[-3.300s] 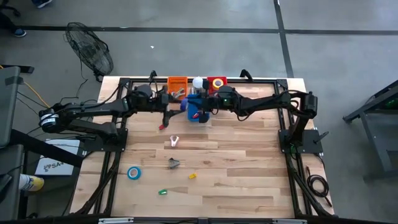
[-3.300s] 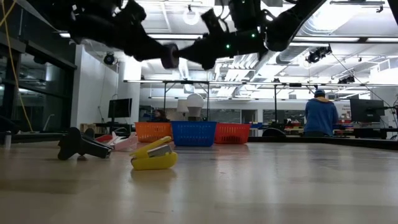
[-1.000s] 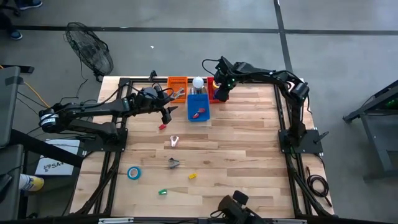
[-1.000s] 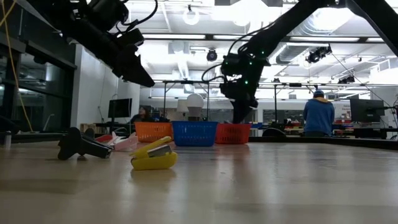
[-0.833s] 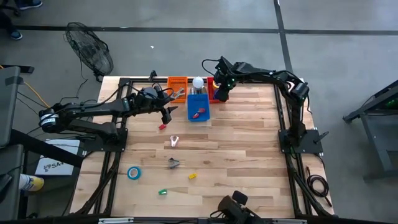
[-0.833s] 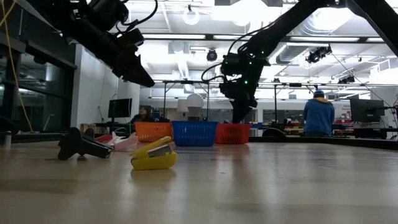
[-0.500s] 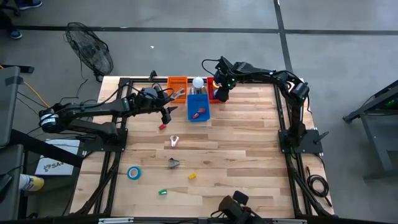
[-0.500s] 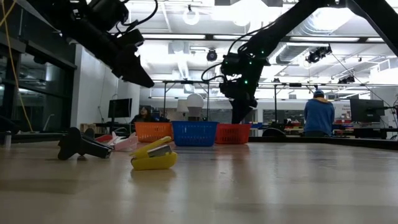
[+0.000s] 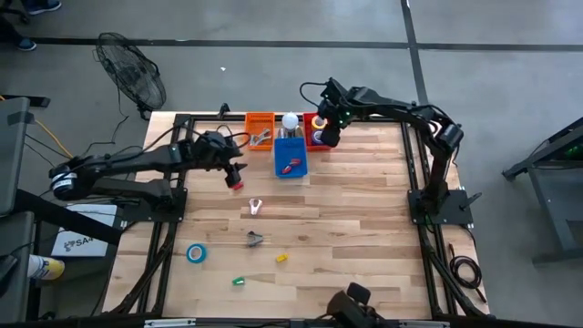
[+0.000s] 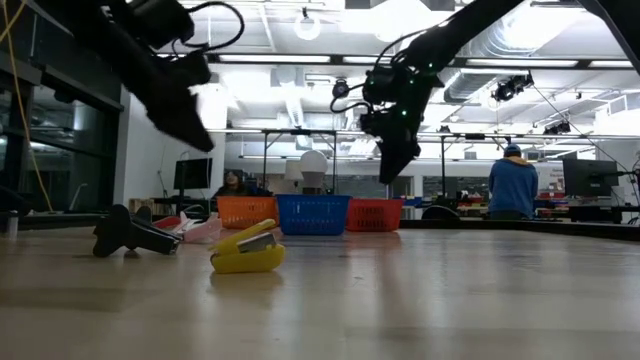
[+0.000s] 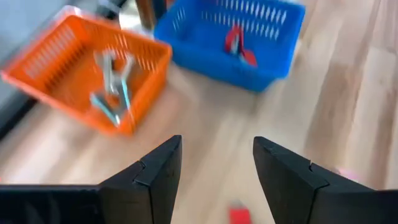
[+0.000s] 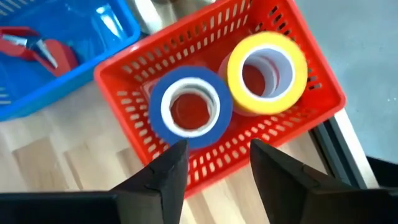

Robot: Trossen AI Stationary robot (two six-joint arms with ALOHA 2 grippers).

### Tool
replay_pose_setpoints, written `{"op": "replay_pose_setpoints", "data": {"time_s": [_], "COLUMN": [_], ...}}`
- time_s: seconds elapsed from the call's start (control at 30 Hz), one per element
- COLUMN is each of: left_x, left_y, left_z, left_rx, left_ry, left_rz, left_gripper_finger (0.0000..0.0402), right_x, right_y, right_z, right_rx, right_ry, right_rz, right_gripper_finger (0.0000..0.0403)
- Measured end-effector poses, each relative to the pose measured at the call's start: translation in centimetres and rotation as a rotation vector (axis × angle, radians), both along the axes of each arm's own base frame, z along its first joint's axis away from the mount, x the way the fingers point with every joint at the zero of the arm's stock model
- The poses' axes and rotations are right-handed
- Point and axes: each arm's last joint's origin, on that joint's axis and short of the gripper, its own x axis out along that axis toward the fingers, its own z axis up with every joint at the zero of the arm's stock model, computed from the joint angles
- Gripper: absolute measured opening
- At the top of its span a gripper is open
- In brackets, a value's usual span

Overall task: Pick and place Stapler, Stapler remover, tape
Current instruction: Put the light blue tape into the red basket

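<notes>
My right gripper (image 12: 214, 168) stands open above the red basket (image 12: 130, 68) at the table's far edge, touching nothing. In that basket lie a blue tape roll (image 12: 191, 109) and a yellow tape roll (image 12: 267, 71), flat on its floor. My left gripper (image 11: 217, 174) is open and empty over the bare table, near the orange basket (image 11: 68, 37), which holds a silver stapler (image 11: 112, 87). A red stapler remover (image 11: 239, 46) lies in the blue basket (image 11: 186, 37). Another blue tape roll (image 9: 196, 252) lies flat near the table's left edge.
Loose on the table are a small red piece (image 9: 235, 185) just below my left gripper (image 9: 237, 173), a pink-white piece (image 9: 255, 208), a dark stapler (image 9: 254, 239), a yellow stapler (image 9: 281, 258) and a green piece (image 9: 239, 281). A white lamp (image 9: 290, 119) stands behind the blue basket.
My right gripper has come down above the red basket. My left gripper has drawn back toward the table's left edge and has tipped further downward. The things on the table have stayed where they were.
</notes>
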Motion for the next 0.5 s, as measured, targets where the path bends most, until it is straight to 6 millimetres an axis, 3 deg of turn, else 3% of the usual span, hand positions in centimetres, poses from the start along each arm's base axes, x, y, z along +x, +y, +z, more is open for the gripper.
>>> {"op": "replay_pose_setpoints", "data": {"time_s": [0.3,0.5], "left_x": [-1.9,-2.5], "left_y": [-1.2,-2.3], "left_z": [-0.8,-1.4], "left_rx": [-0.279,-0.421], "left_ry": [0.092,0.162], "left_rz": [0.042,0.078], "left_gripper_finger": [0.0195,0.0195], "right_x": [-0.7,-2.2], "right_y": [0.6,1.9], "right_z": [-1.1,-1.2], "right_rx": [0.041,0.031], "right_ry": [0.051,0.035], "right_rz": [0.016,0.026], "right_gripper_finger": [0.0148,0.0138]}}
